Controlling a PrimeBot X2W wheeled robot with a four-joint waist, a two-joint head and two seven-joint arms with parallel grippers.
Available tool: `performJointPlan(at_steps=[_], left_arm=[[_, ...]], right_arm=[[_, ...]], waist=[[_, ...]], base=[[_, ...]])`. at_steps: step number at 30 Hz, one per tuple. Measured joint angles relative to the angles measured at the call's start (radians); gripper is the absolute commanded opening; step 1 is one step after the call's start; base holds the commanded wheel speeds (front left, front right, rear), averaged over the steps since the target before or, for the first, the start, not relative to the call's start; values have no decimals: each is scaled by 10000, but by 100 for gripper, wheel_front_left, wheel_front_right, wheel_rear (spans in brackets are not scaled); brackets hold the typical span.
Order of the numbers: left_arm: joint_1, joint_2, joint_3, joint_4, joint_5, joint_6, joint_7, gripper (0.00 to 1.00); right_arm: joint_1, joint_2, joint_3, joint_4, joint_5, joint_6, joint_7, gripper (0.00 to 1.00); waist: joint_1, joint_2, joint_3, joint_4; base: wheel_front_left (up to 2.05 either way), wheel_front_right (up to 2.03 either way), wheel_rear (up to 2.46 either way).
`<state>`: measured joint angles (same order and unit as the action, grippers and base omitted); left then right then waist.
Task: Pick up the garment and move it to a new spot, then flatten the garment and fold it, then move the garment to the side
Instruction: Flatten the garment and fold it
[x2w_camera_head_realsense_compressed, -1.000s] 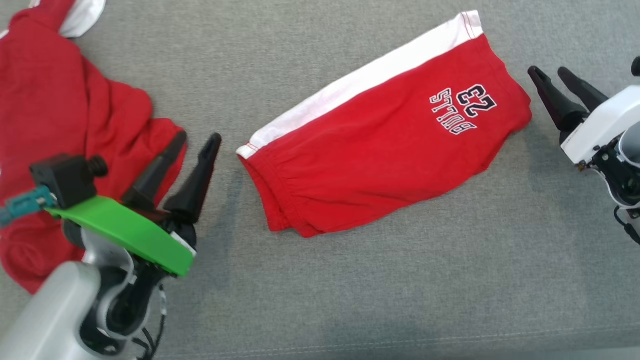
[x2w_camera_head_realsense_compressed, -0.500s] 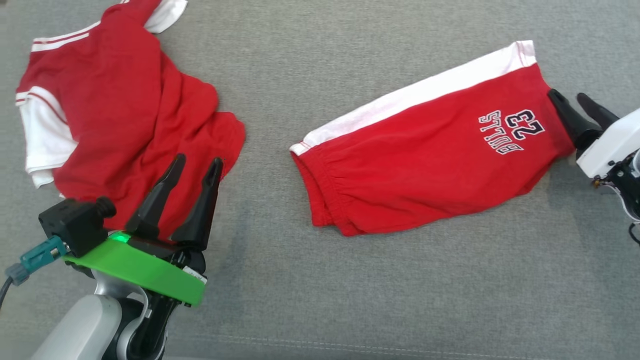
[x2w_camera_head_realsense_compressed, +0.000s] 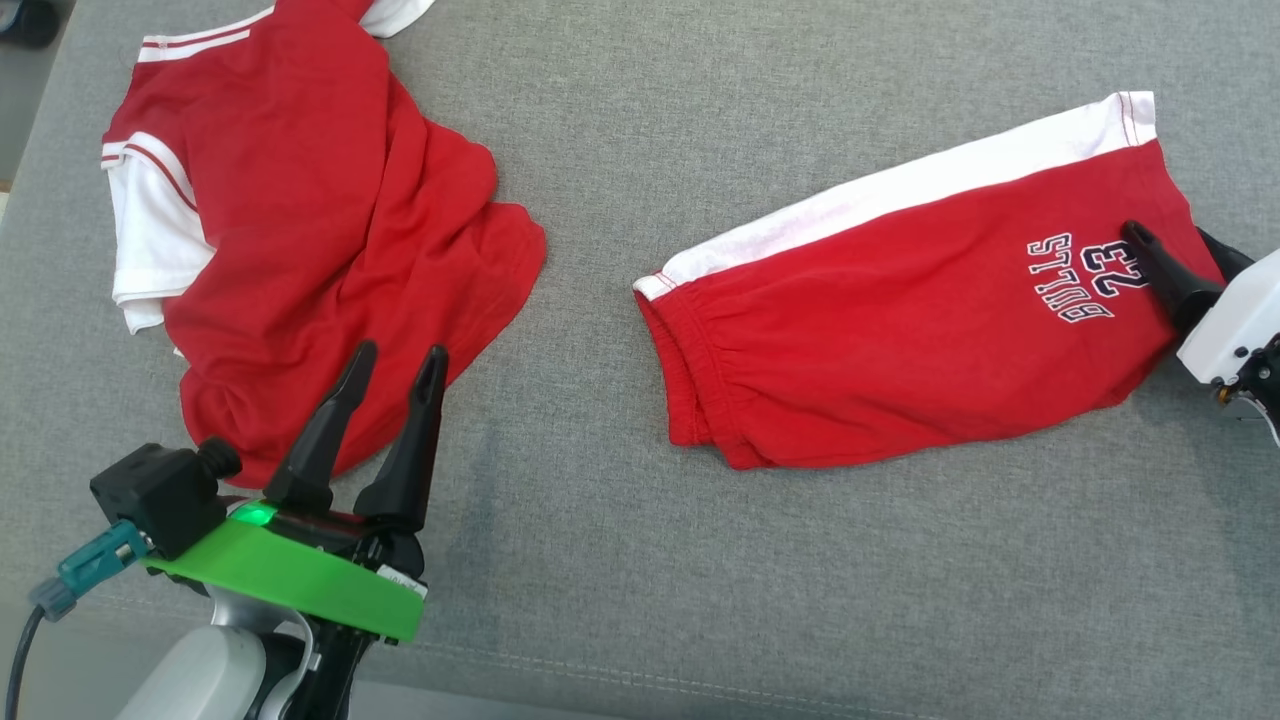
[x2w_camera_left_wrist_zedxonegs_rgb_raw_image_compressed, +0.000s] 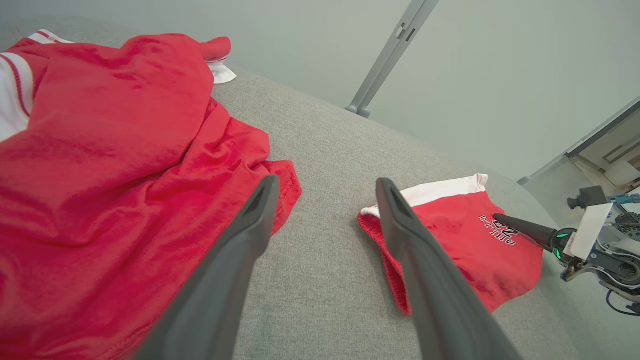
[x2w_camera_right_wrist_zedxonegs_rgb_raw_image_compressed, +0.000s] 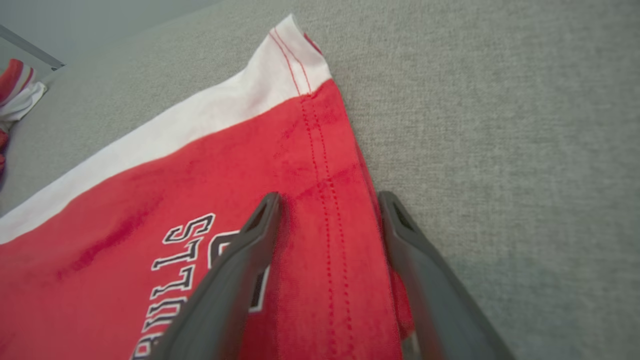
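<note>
Shorts (x2w_camera_head_realsense_compressed: 900, 320) laid folded on the grey surface (x2w_camera_head_realsense_compressed: 640, 580), hem under the right gripper (x2w_camera_right_wrist_zedxonegs_rgb_raw_image_compressed: 327, 197)
The hem edge is straddled by parted fingers, nothing gripped; soft, light cloth, likely best pinched there through all layers; left gripper (x2w_camera_head_realsense_compressed: 400, 350) spread empty by the shirt (x2w_camera_head_realsense_compressed: 320, 230)

Head view: looks steeply down from above and behind the left gripper (x2w_camera_head_realsense_compressed: 400, 352) and right gripper (x2w_camera_head_realsense_compressed: 1168, 235). Left wrist view: low, faces across toward shorts (x2w_camera_left_wrist_zedxonegs_rgb_raw_image_compressed: 450, 260) beyond that gripper. Right wrist view: close over those shorts' hem.
</note>
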<state>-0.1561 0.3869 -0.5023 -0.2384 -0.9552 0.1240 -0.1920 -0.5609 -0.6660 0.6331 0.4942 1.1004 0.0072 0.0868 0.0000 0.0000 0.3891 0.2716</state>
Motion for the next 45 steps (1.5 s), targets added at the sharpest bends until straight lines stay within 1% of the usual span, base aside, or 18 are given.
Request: performJointPlan(at_steps=[8, 13, 17, 18, 19, 20, 24, 27, 30, 32, 35, 40, 45], left_arm=[[133, -88, 115, -13, 146, 4, -88, 100], [139, -180, 111, -15, 174, 4, -90, 100], [140, -196, 105, -15, 205, 4, -117, 100], [140, -199, 100, -15, 230, 4, -117, 100], [140, -199, 100, -15, 230, 4, -117, 100], [140, -209, 96, -13, 263, 4, -117, 100], [140, -261, 54, -4, 272, 4, -117, 100], [147, -290, 59, 61, 272, 4, -130, 100], [258, -295, 121, 100, 272, 4, -176, 100], [377, -299, 157, 150, 272, 4, -201, 100], [400, -307, 174, 192, 272, 6, -201, 100], [500, -324, 221, 244, 272, 6, -203, 100], [619, -314, 232, 242, 272, 6, -203, 100]], right_arm=[[37, -290, 48, 159, 50, -17, 389, 100], [78, -174, -59, 105, 479, 44, 612, 100], [79, 42, -115, 35, 719, 190, 736, 100], [79, 65, -115, 23, 732, 192, 742, 96], [79, 65, -115, 23, 732, 192, 742, 47], [79, 77, -115, 17, 752, 215, 773, 0], [104, 100, -104, 13, 878, 332, 1009, 0], [198, 238, -159, 8, 1181, 456, 1074, 0], [243, 282, -247, 8, 1369, 472, 1122, 0], [374, 324, -345, 0, 1580, 546, 1212, 0], [601, 383, -531, -42, 2096, 619, 1356, 0], [1035, 360, -938, -59, 2692, 629, 1373, 0], [1460, 115, -1323, -40, 3080, 625, 1327, 0]], waist=[[0, 0, -12, -29], [0, 0, -13, -60], [0, 0, -20, -72], [0, 0, -27, -72], [0, 0, -27, -72], [0, 0, -34, -71], [0, 0, -71, -57], [0, 0, -127, -52], [0, 0, -222, -93], [0, 0, -284, -151], [0, 0, -381, -279], [0, 0, -554, -562], [0, 0, -676, -916]], base=[[0, 0, 0], [0, 0, 0], [0, 0, 0], [0, 0, 0], [0, 0, 0], [0, 0, 0], [0, 0, 0], [0, 0, 0], [0, 0, 0], [0, 0, 0], [0, 0, 0], [0, 0, 0], [0, 0, 0]])
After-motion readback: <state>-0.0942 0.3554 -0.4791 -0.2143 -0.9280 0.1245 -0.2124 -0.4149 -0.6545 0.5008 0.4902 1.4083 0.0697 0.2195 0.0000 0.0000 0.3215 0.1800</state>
